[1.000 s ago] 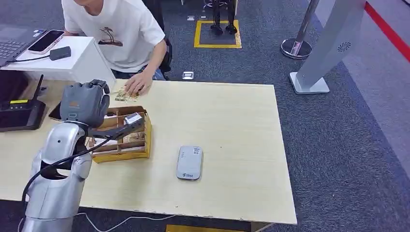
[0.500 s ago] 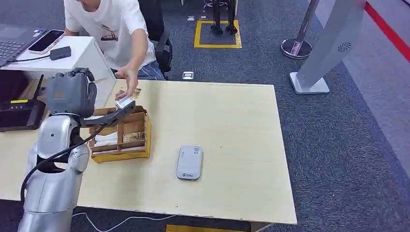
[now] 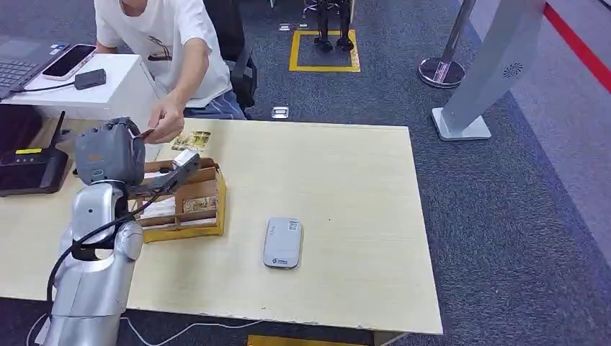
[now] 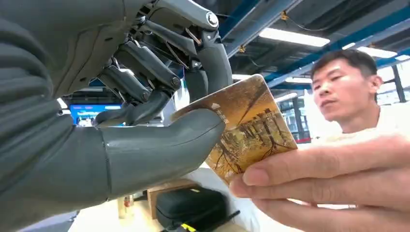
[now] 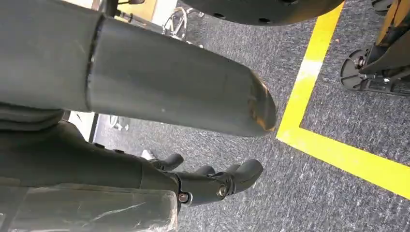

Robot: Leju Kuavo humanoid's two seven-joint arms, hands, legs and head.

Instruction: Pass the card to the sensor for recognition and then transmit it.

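a pale wooden table (image 3: 346,187) stands on dark grey carpet (image 3: 504,216) marked with yellow tape (image 3: 324,68); a white side desk (image 3: 108,94) adjoins, ceiling strip lights (image 4: 295,37) glow overhead

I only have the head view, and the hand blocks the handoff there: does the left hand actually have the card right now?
Observer: Yes. In the left wrist view the left hand pinches the card between thumb and fingers.
Operator: Is the person holding it too?
Observer: Yes, the person's hand grips the card's other end.
Operator: And the right hand?
Observer: The right hand hangs above the carpet, holding nothing.
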